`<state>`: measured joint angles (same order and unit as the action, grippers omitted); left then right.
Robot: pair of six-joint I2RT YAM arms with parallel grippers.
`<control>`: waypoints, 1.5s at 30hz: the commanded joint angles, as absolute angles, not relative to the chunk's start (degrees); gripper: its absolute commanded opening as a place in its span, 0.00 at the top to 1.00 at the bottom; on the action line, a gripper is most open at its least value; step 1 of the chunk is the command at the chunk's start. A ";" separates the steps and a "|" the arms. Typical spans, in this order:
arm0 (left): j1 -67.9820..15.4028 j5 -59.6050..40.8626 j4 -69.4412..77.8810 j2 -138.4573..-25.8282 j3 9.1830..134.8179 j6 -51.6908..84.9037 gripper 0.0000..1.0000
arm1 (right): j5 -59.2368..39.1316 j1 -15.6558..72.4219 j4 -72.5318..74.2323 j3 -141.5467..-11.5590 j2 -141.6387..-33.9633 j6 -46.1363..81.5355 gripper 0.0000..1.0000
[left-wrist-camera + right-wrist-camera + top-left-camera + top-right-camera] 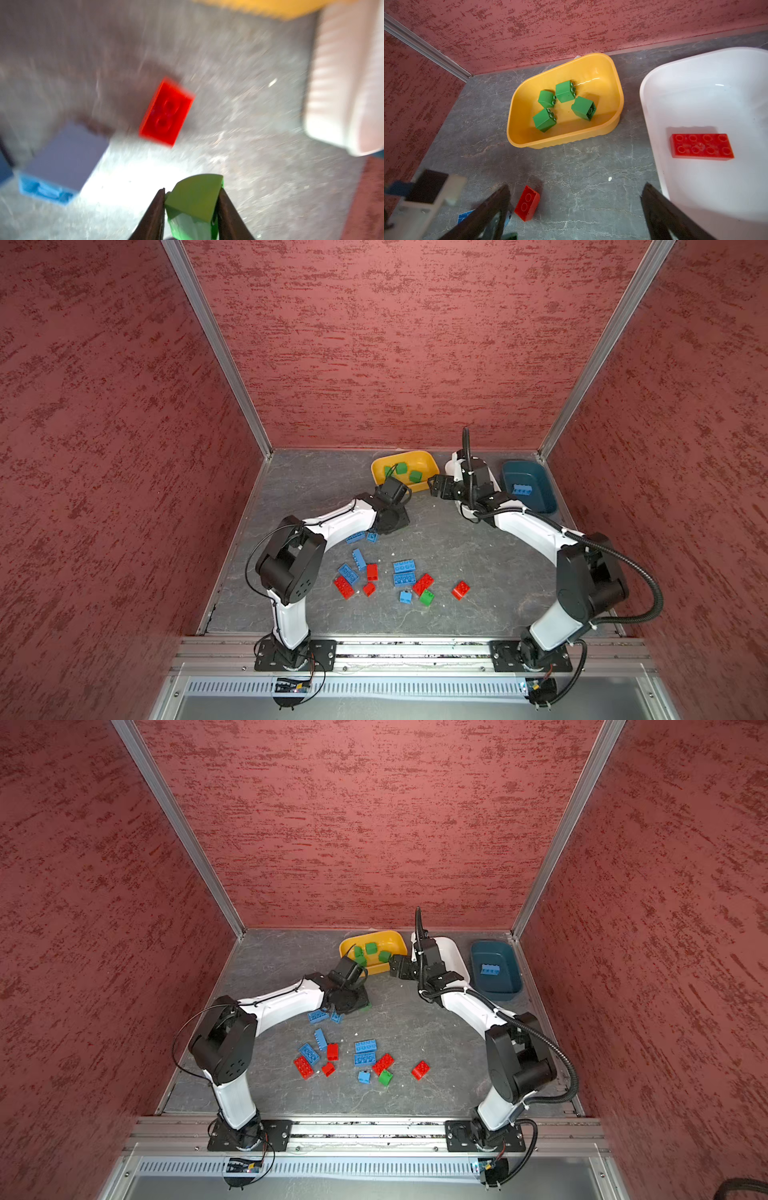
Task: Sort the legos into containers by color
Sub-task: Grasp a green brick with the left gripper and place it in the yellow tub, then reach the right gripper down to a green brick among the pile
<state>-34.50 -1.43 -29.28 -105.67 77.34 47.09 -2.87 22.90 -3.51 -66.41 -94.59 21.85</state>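
- Left pincer (192, 189) pinches a small green plastic brick (195, 203); grey marbled table (249, 155) ahead.
- Right pincer (576, 186) spread, empty; white plastic tub (660, 116) rim just beside.

Grey marbled tabletop (478, 564); yellow tub (420, 458), white tub (453, 959), teal tub (538, 497), loose legos (460, 590)
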 commanded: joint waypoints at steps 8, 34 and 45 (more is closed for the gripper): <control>-26.79 2.40 -25.19 -114.00 94.02 38.17 0.76 | 0.63 23.11 -6.15 -65.15 -91.00 21.19 0.01; -23.55 11.57 -30.55 -133.94 122.39 27.60 0.31 | -2.64 25.68 -17.67 -52.10 -81.06 24.98 0.01; -25.48 4.86 -23.80 -120.79 106.21 25.90 0.04 | -7.32 32.10 -23.16 -43.84 -73.45 36.13 0.04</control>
